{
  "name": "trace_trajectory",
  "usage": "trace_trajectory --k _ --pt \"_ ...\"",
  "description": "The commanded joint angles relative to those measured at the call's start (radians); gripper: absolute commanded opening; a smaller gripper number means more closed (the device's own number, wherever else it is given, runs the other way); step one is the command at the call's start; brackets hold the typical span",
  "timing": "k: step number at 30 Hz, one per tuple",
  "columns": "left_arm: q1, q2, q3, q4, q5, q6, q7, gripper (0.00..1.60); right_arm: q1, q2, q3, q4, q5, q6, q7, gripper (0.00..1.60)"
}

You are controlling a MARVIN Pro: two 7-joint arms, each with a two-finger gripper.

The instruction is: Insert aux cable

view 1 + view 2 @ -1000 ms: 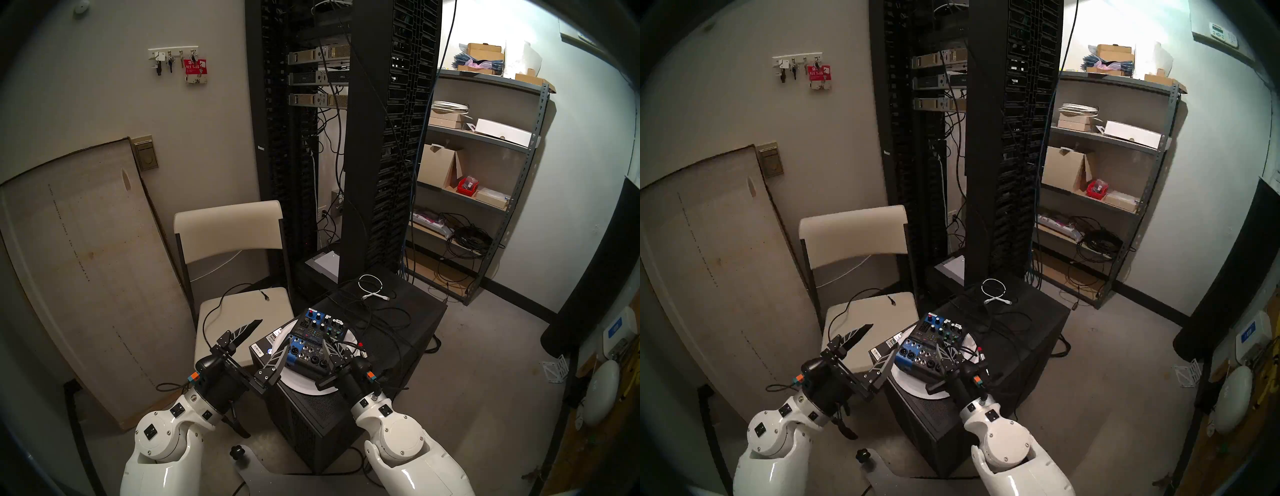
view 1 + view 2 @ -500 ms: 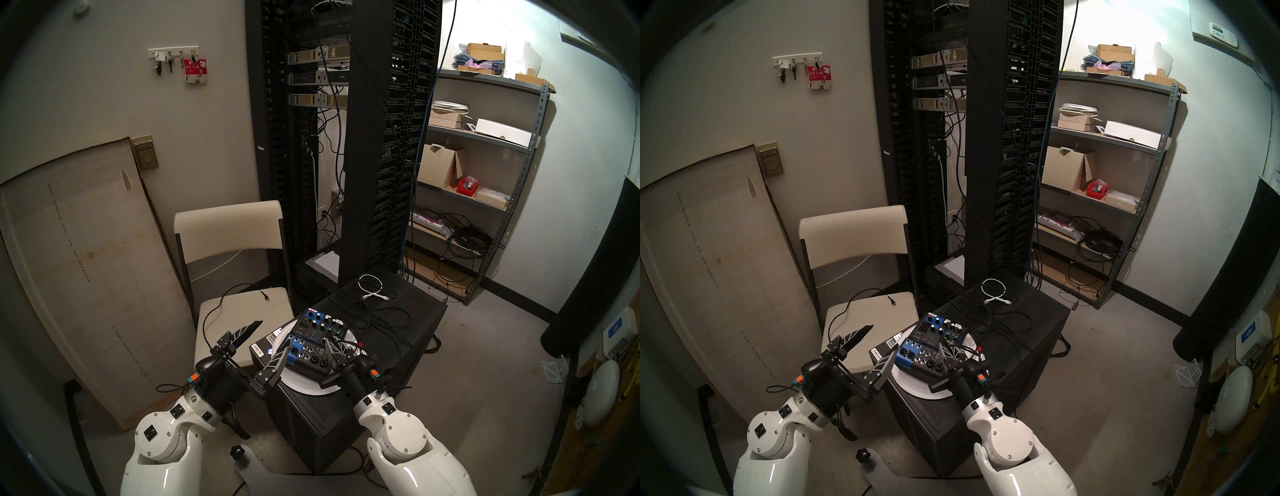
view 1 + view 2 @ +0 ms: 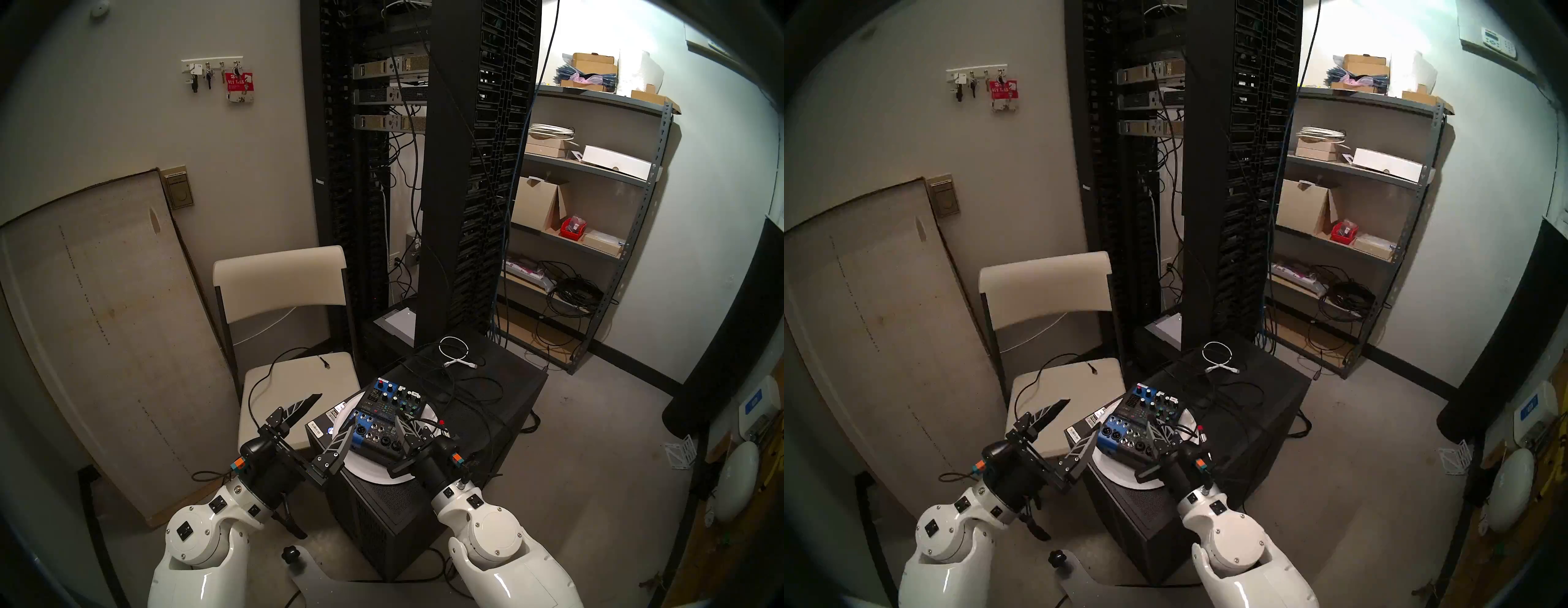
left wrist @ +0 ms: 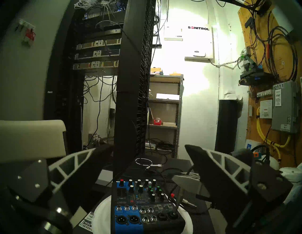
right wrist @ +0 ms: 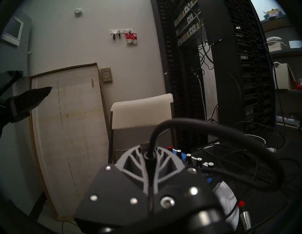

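A tall black server rack (image 3: 428,170) is seen filling the back of the room, with a beige folding chair (image 3: 288,305) parked in front of it on the left. A black cabinet (image 3: 479,424) is used as the bench here, and a white round plate (image 3: 373,469) is laid on its near end. A small blue and black audio mixer (image 3: 382,420) is set on that plate.

The left gripper (image 3: 329,418) is held beside the mixer's left edge, its jaws spread wide with nothing between them. The right gripper (image 3: 403,426) is held over the mixer's near right corner, jaws pinched tight on the aux cable (image 5: 212,129), which is seen looping up out of the closed jaws and off to the right in the right wrist view.

In the left wrist view the silvery jack plug (image 4: 178,200) is seen hanging tilted below the right jaws, its tip right at a socket (image 4: 173,215) in the mixer's front row. How deep it's seated can't really be told.

A coiled white cable (image 3: 456,352) is left at the far end of the cabinet, and a second jack plug with a red band (image 4: 173,195) is lying just beside the mixer's right side.
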Motion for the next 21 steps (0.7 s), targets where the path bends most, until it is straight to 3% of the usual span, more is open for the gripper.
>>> trace_trajectory --k 1,21 --pt "-0.004 -0.001 0.004 -0.011 0.004 0.000 0.001 1.60 0.001 -0.004 0.000 -0.015 -0.005 -0.008 -0.005 0.00" --pt "-0.004 -0.002 0.002 -0.010 0.006 -0.001 0.000 1.60 0.012 -0.005 0.007 -0.014 0.006 -0.007 -0.014 0.00"
